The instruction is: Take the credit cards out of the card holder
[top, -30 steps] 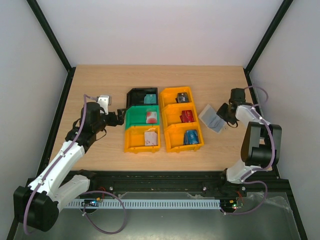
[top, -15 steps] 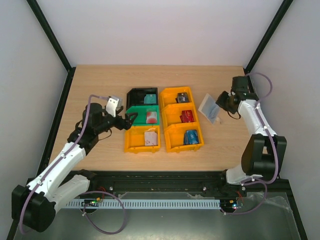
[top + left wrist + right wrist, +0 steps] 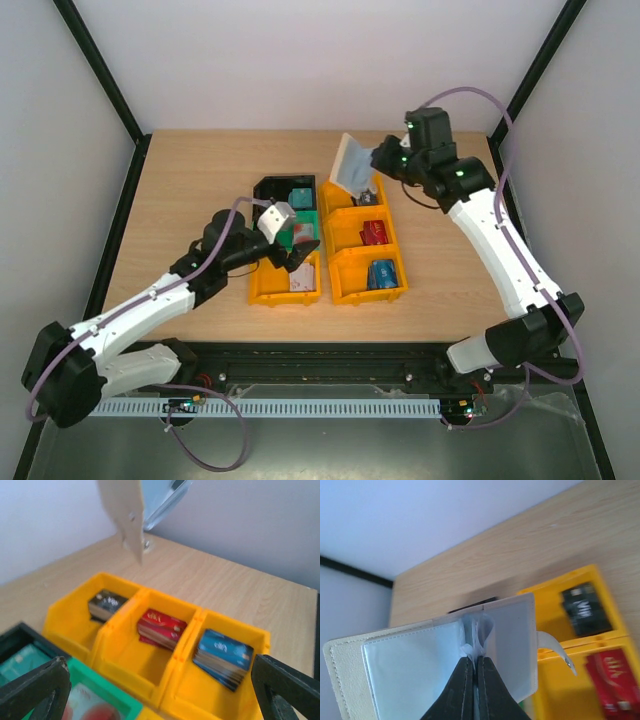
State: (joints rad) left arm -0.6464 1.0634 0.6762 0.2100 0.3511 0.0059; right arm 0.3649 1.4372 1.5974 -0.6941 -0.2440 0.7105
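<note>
Your right claw [image 3: 383, 160] is pinched fully shut on the card holder [image 3: 352, 165], gripping it by the inner clear sleeves at the fold. The holder is up in the air, off the table [image 3: 200, 180], and spread open like a book. Its long axis runs crosswise to the fingers [image 3: 465, 690], with one leaf out to either side of them. The fold lines up with the claw and points straight ahead of the fingertips. The cream stitched cover edges the leaf on the left of the wrist view, and a small clasp tab [image 3: 555, 652] dangles from the other leaf.

Below that claw lies a row of three orange bins [image 3: 345, 280]. The one just under the holder has black cards [image 3: 368, 195]. The next has red cards [image 3: 375, 232]. The last, farthest back towards the arm bases, has blue cards [image 3: 382, 273].

Your left claw [image 3: 303, 250] has its jaws spread wide with nothing between them. It hovers over the other column of bins. The green bin [image 3: 262, 238], with a white-and-red card [image 3: 92, 707], is right beneath it. The black bin [image 3: 268, 188], with a teal card [image 3: 299, 197], is just past it on the far side. A single orange bin [image 3: 270, 285], with a pale card [image 3: 298, 280], is on its near side. In this claw's own view the three orange bins sit ahead of the open fingertips. The holder hangs above and beyond them, a tan edge pointing down.
</note>
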